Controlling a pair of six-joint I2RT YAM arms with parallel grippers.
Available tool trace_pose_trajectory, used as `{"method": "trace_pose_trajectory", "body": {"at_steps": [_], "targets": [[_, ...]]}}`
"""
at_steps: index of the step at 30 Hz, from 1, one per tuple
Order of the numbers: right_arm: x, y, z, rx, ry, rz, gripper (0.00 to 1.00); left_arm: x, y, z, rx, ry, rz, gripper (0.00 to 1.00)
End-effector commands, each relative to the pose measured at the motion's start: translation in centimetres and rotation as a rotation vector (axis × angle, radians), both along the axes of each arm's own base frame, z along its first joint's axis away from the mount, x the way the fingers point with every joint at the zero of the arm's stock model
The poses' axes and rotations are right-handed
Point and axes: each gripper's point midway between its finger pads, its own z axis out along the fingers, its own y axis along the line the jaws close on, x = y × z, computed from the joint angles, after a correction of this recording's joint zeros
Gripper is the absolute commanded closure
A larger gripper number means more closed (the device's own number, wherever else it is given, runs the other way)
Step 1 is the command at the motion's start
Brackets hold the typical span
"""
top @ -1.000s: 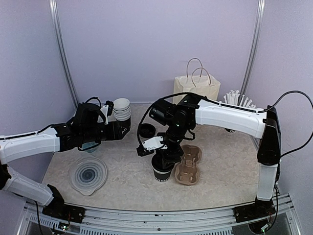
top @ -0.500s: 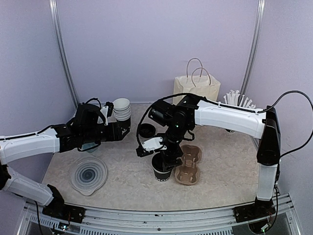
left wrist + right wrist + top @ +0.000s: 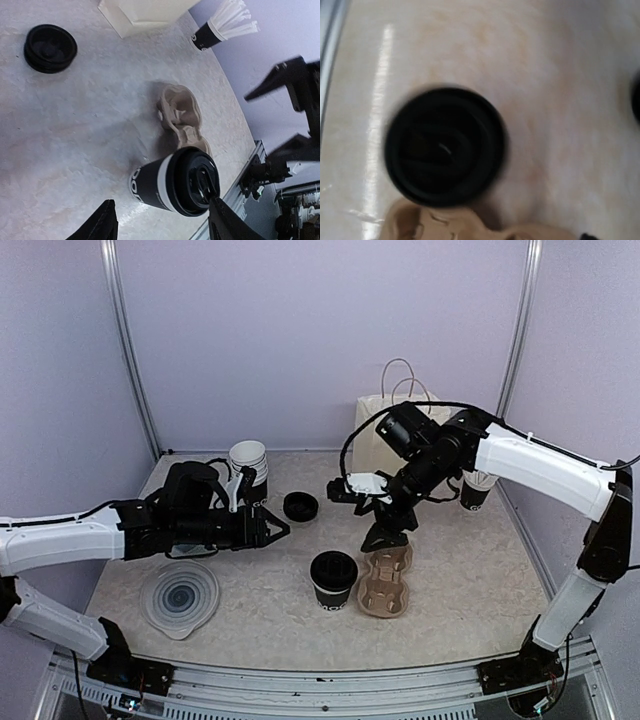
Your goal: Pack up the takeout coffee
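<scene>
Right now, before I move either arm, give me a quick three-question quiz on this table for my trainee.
1. True or false: the lidded cup sits in a pocket of the tray.
2. Where does the loose lid lie? A) in the tray. B) on the table, out beyond the lidded cup. C) on top of the stack of cups.
3. Which is nearer the tray, the left gripper or the right gripper?

Key: 1 false, it stands on the table beside the tray. 2 B. 3 the right gripper.
</scene>
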Motion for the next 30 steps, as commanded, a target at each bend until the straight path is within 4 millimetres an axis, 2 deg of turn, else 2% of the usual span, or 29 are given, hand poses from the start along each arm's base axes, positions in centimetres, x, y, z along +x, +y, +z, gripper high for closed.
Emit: {"method": "trace_pose_trajectory", "body": {"at_steps": [1,5,10,15,24,30], "targets": [[1.9,-1.5,-0.3,0.167,0.136,-0.171,0.18,-2.7,-2.9,-0.6,-0.036,0.105,-0.082,0.40],[2.8,-2.9,-1.0,0.245,0.236,-0.264,0.28,-4.0,-4.1,-2.4,-0.054,0.171,-0.103,0.43],[2.3,-2.7,-3.8,0.218,0.367,-0.282,0.42,-4.1,-5.0,-2.8,-0.099,0.190,-0.111,0.40],[2.1,-1.5,-4.6,0.231,0.470,-0.264,0.41,-3.7,-5.6,-3.7,-0.120,0.206,-0.104,0.42],[2.9,-0.6,-6.3,0.191,0.512,-0.278,0.40,-3.3,-6.7,-5.3,-0.116,0.248,-0.107,0.44],[1.9,0.2,-7.2,0.163,0.527,-0.250,0.39,-3.6,-6.9,-5.9,-0.114,0.262,-0.119,0.44]]}}
